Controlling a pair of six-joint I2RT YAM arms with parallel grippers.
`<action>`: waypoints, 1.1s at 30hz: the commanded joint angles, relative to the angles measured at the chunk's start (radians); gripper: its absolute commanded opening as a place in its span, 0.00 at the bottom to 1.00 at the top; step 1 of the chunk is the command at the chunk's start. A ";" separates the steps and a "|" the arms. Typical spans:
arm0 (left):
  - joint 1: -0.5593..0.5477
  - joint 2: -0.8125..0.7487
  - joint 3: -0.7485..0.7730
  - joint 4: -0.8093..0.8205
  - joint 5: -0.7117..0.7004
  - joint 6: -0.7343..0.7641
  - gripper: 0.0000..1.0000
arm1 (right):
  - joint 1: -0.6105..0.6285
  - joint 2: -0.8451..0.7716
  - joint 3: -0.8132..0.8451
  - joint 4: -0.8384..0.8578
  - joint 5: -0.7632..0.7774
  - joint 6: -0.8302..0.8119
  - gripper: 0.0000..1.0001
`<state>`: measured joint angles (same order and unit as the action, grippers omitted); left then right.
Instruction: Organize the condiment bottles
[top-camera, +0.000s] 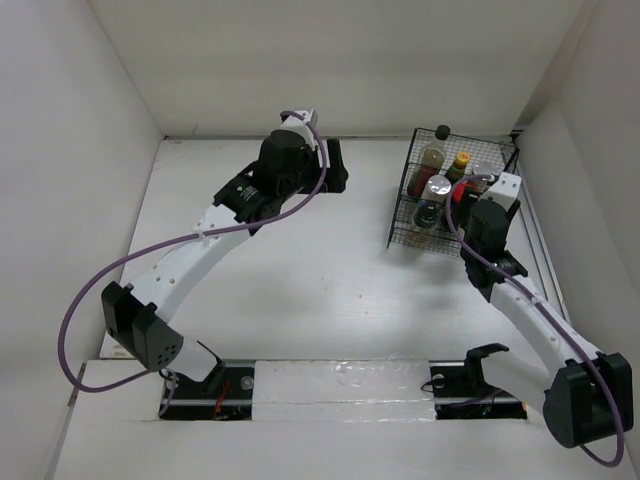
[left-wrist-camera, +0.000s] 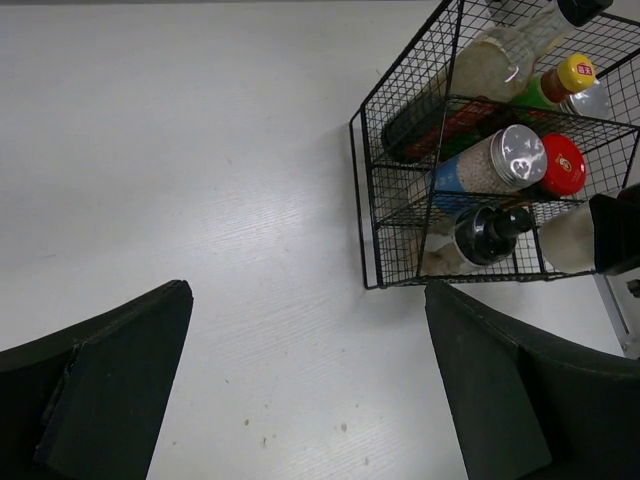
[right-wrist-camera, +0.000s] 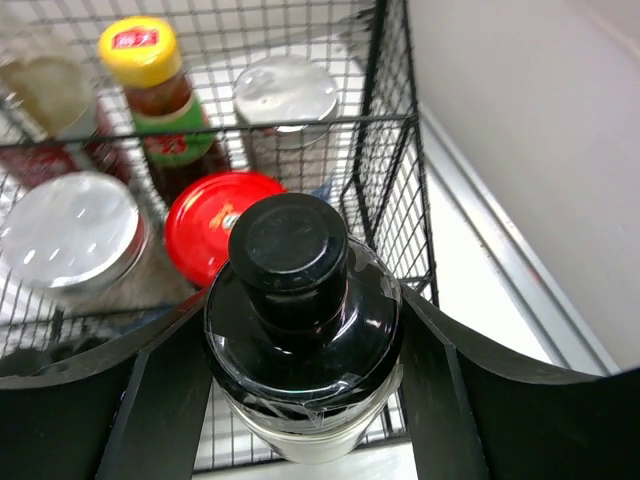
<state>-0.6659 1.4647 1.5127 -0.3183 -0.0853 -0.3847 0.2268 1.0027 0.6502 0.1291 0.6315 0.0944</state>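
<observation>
At lower centre of the right wrist view, the right gripper (right-wrist-camera: 305, 420) clasps 1 black-capped pale jar (right-wrist-camera: 290, 250) by the black wire basket (right-wrist-camera: 395, 150) corner. Lower it straight, clear of the red-lidded jar (right-wrist-camera: 215, 220). The left gripper (left-wrist-camera: 310, 385) hangs spread, empty.

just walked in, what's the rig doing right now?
The right gripper has its fingers shut on a black-capped pale jar, holding it at a corner of the black wire basket, beside the red-lidded jar. A silver-capped shaker and a yellow-capped bottle already stand in the basket. The left gripper hangs open over the table, holding nothing.
</observation>
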 joint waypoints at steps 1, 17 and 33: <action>0.000 -0.067 -0.003 0.016 0.016 -0.010 0.99 | 0.022 0.014 -0.007 0.239 0.112 -0.012 0.28; 0.000 -0.142 -0.077 0.007 0.016 -0.010 0.99 | 0.105 0.097 -0.127 0.327 0.189 0.157 0.35; 0.000 -0.142 -0.075 0.028 -0.016 -0.019 0.99 | 0.032 0.062 -0.058 -0.084 -0.072 0.361 0.78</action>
<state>-0.6659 1.3590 1.4330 -0.3252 -0.0826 -0.3946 0.2592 1.1156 0.5495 0.1131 0.5850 0.4252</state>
